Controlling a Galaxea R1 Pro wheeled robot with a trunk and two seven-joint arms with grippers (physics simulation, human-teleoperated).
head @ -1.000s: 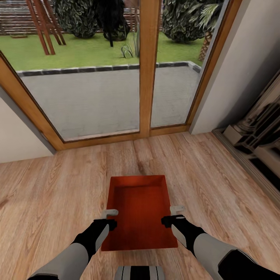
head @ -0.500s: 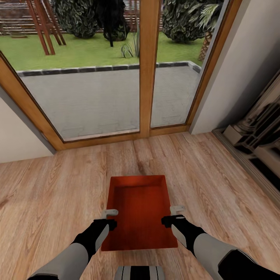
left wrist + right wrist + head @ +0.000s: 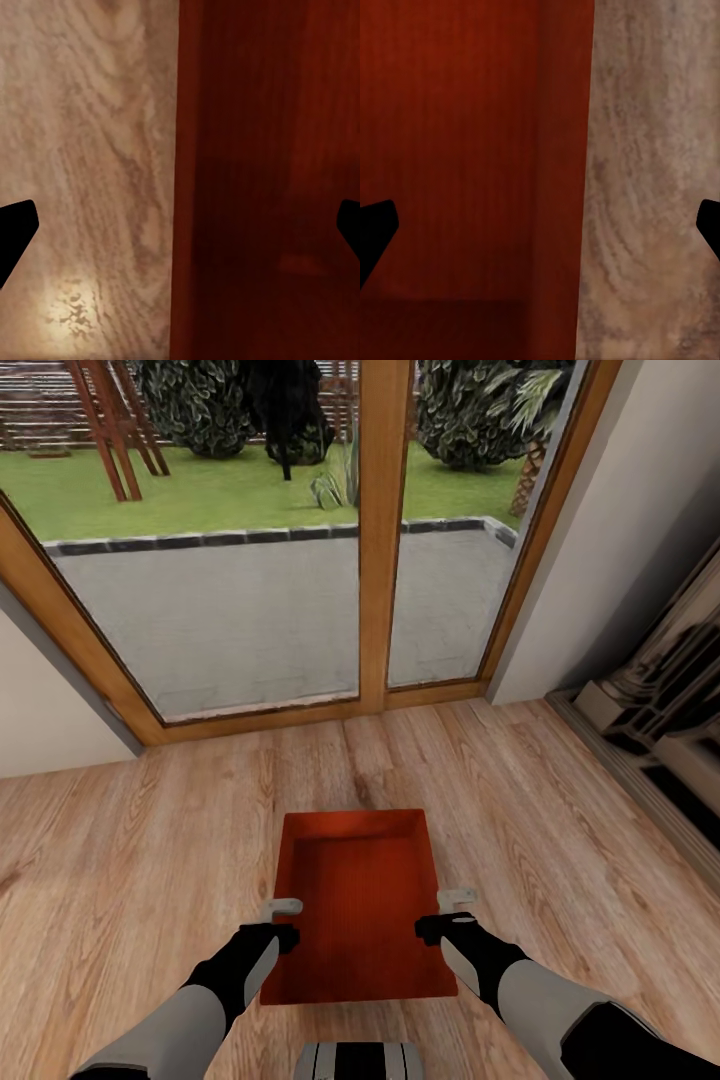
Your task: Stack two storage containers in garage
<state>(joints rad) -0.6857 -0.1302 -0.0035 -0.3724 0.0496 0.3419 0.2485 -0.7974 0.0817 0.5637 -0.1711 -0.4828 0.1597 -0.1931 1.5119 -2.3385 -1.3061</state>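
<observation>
Both tools (image 3: 283, 908) (image 3: 455, 898) spread wide astride smooth red-orange rectangular bin (image 3: 360, 905) walls.

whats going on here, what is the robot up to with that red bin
The robot stands on the wood floor by the glass patio doors, with a red-orange bin on the floor in front of it. Its left gripper is over the bin's left wall and its right gripper over the right wall. In the wrist views both grippers are open with a wall between the fingers, so nothing is gripped yet.
</observation>
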